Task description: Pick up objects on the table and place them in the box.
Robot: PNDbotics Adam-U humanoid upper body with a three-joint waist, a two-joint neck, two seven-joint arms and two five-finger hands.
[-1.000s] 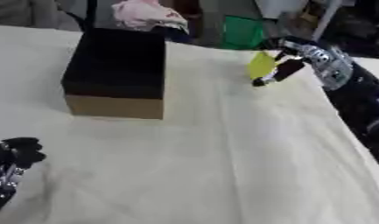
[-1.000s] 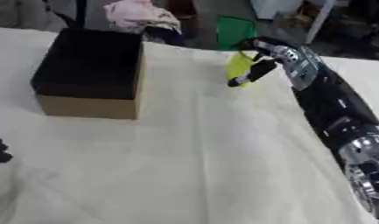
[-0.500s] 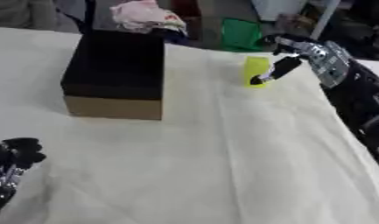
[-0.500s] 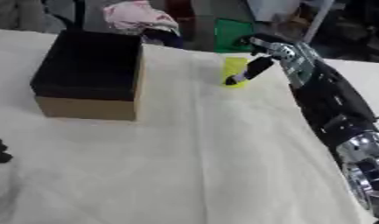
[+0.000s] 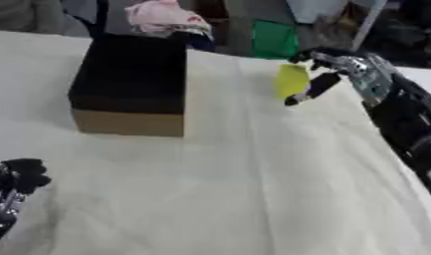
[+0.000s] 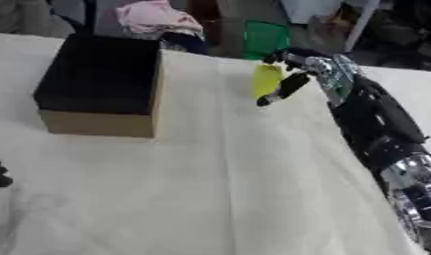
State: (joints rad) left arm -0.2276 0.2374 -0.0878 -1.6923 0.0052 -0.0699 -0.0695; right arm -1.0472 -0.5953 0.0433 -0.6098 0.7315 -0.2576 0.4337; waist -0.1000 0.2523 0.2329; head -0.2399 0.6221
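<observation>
Judging from the left eye view, a yellow object was held between thumb and fingers of the right hand above the far right part of the table, and it had come no nearer the box at the far left since a second earlier. The left hand was kept curled and empty at the near left corner.

In the right eye view, the object was seen still well short of the box, so the drop remained undone.
</observation>
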